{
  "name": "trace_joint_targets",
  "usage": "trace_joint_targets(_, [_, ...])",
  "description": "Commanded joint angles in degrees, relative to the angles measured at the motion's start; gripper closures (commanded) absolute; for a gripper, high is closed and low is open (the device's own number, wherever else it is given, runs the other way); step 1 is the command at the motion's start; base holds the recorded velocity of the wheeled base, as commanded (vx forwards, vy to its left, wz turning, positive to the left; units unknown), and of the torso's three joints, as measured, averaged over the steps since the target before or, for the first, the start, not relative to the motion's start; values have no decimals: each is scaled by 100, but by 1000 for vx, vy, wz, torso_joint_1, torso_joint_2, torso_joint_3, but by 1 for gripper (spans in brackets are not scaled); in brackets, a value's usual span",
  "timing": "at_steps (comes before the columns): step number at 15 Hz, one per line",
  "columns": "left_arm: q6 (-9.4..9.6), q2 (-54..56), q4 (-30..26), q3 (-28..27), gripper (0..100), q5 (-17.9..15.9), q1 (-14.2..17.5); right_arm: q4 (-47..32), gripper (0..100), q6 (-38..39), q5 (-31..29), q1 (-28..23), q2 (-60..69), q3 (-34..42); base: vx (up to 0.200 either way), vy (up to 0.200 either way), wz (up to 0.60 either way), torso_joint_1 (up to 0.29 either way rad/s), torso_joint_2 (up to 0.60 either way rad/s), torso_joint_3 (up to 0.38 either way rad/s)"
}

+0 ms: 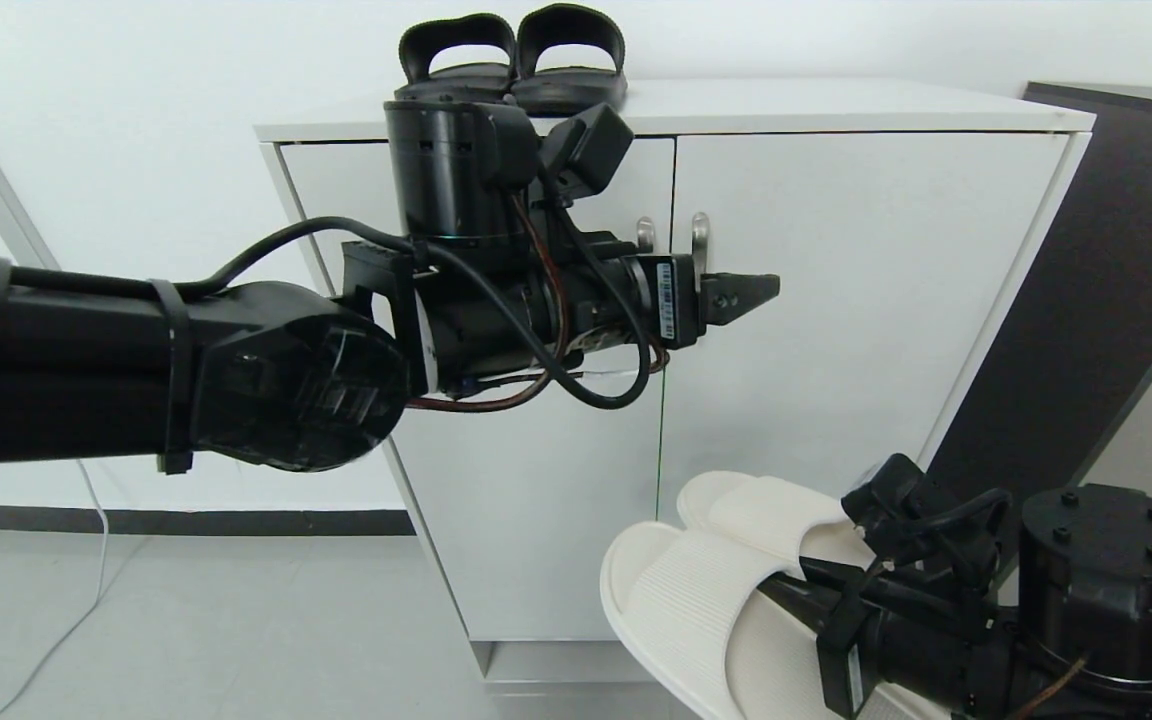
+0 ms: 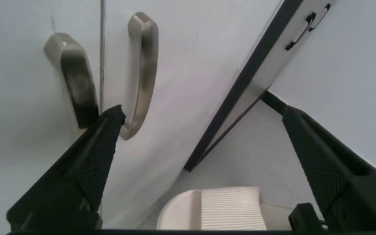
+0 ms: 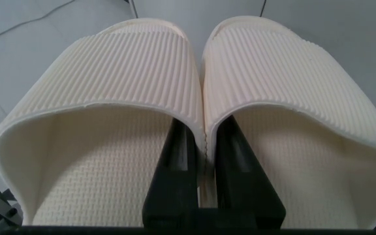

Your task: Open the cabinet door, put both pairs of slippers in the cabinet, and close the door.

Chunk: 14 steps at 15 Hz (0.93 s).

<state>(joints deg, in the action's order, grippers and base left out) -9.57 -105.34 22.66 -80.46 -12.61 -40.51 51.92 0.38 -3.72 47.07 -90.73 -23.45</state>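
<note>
The white cabinet (image 1: 836, 300) has both doors shut, with two metal handles (image 1: 699, 240) side by side at the centre seam. A pair of black slippers (image 1: 511, 60) rests on its top. My left gripper (image 1: 744, 293) hovers in front of the right door, just beside its handle (image 2: 142, 72), open with nothing between its fingers (image 2: 77, 176). At the lower right, my right gripper (image 3: 204, 176) is shut on the pair of white slippers (image 1: 726, 580), pinching their inner walls together. The white slippers (image 3: 194, 78) hang below the handles, in front of the doors.
A grey floor (image 1: 236, 620) lies left of the cabinet, with a thin cable (image 1: 86, 600) trailing across it. A dark panel (image 1: 1086, 300) stands right of the cabinet. A white wall runs behind.
</note>
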Motion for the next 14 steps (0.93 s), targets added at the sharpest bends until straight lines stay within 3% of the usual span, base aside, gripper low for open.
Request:
trace_joint_targets(1, [-1,-154,-43,-190,0,21,-1,2,100,-3,3,4,12,-1,0,0,0,0,0,0])
trace_joint_targets(11, [-45,-505,-87,-532,0,-14,-45,29,100,6,3,-5,-14,16,0,0,0,0,0,0])
trace_joint_targets(12, [-45,-505,-78,-524,100,-14,-45,29,100,6,3,-13,-23,16,0,0,0,0,0,0])
trace_joint_targets(14, [-124,-461,-78,-497,100,-14,-54,29,100,6,29,-22,-32,25,0,0,0,0,0,0])
